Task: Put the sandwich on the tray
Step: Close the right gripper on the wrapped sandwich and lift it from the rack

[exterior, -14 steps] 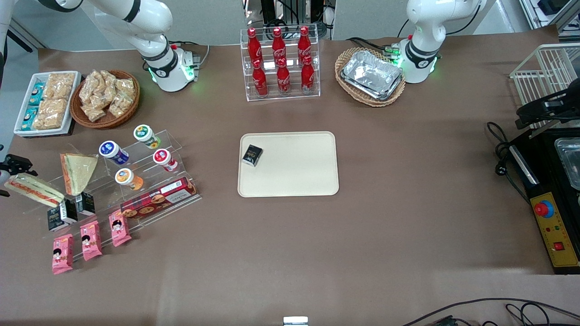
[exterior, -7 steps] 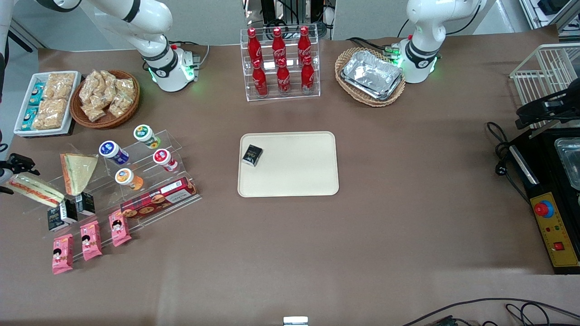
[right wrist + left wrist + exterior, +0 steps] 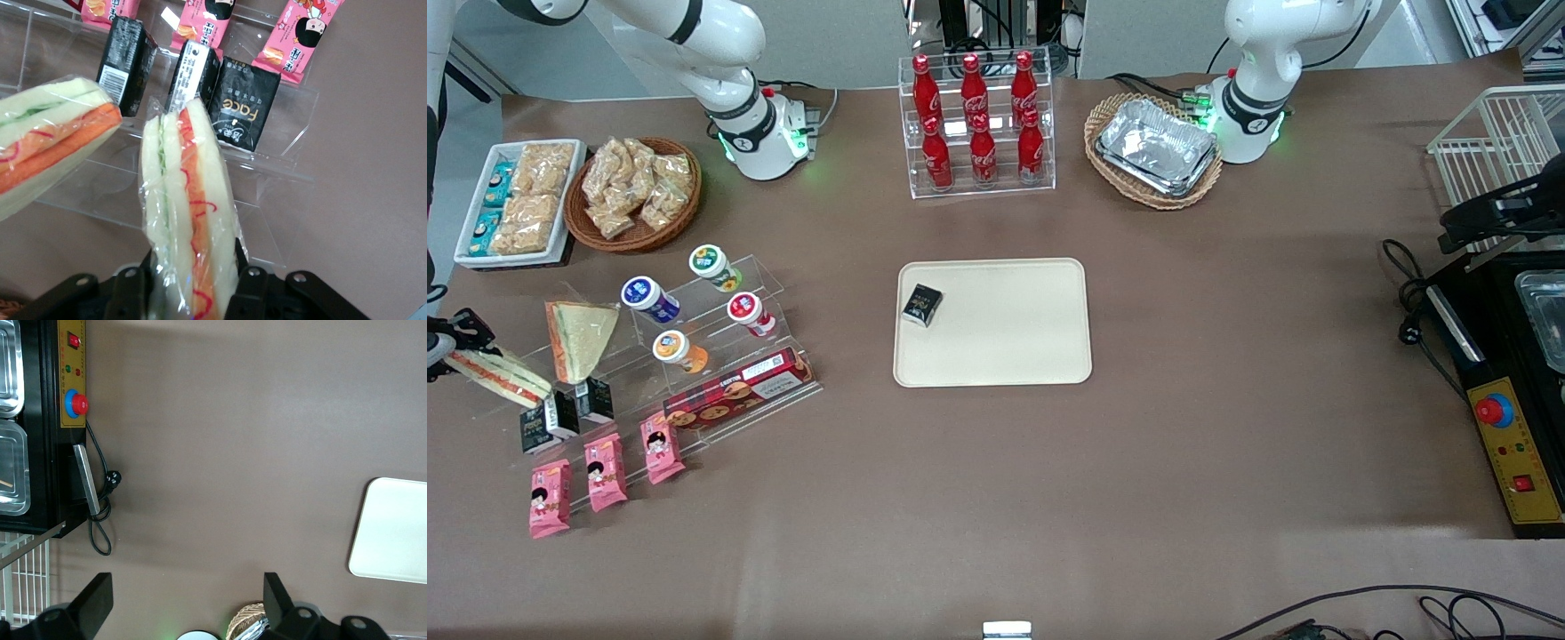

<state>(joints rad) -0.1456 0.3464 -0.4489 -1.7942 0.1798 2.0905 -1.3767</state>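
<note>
Gripper (image 3: 193, 277) is clamped on the sandwich (image 3: 190, 227), one finger on each bread face; wedge's long layered side runs straight out from the jaws. In front view the sandwich (image 3: 498, 375) sits at the working arm's end of the table, by the clear display stand (image 3: 649, 356), gripper (image 3: 454, 338) at the table edge there. Tray (image 3: 1005, 356) lies mid-table, well apart, toward the parked arm's end from the sandwich. Small black packet (image 3: 921, 305) sits at a tray corner farther from the camera; rest of tray bare. Likely next: lift and carry sideways to it.
</note>
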